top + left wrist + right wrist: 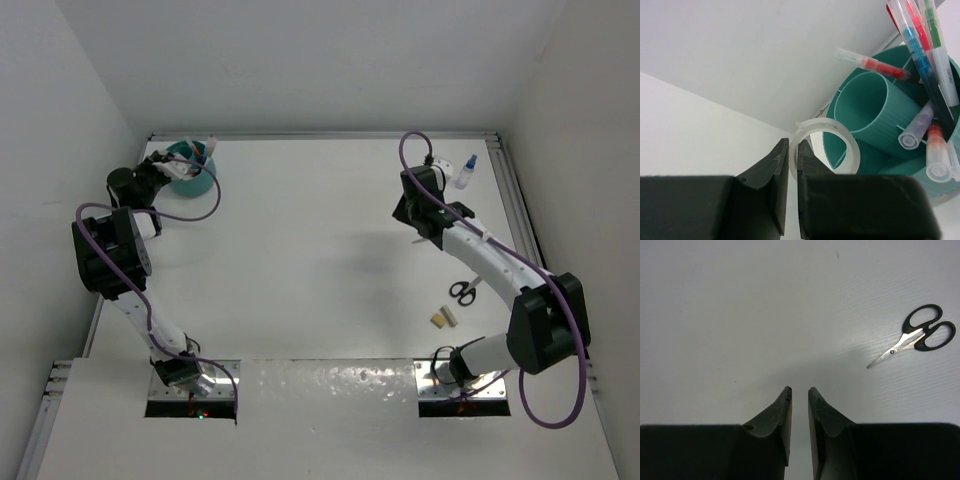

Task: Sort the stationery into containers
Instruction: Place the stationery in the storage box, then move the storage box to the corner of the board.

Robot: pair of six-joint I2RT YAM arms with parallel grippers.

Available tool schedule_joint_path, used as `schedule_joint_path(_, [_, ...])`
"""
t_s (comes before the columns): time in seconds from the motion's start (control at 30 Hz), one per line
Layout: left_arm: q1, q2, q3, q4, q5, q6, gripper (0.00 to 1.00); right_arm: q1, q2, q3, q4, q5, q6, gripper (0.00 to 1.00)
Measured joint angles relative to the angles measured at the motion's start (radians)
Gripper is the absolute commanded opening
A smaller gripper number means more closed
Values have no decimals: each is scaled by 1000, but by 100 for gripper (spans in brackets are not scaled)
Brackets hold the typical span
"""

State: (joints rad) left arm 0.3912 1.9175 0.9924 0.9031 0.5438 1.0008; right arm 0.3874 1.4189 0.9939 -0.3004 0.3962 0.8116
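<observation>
My left gripper (pixel 793 142) is shut on the rim of a white tape ring (pixel 853 146). It holds the ring at the near side of the round teal pot (pixel 866 102), at the far left of the table (pixel 190 165). Several red, blue and green pens (pixel 921 47) stand in the pot's compartments. My right gripper (pixel 800 390) hovers over bare table, its jaws a narrow gap apart with nothing between them. Black-handled scissors (pixel 918 337) lie to its upper right, also in the top view (pixel 462 291). Two tan blocks (pixel 443 317) lie near the scissors.
A small blue-capped clear bottle (pixel 466 172) stands at the far right near the back wall. White walls enclose the table on three sides. The right arm (pixel 500 265) stretches diagonally over the right half.
</observation>
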Motion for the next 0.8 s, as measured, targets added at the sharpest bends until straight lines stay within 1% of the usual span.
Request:
schedule_joint_path(0.2, [-6, 3, 34, -10, 10, -6, 0, -5, 0, 0, 0, -2, 2, 18])
schedule_joint_path(0.77, [-48, 75, 40, -57, 18, -2, 0, -13, 1, 0, -17, -12, 8, 18])
schedule_joint_path(0.8, [-51, 80, 45, -57, 17, -3, 6, -14, 1, 0, -19, -12, 8, 19])
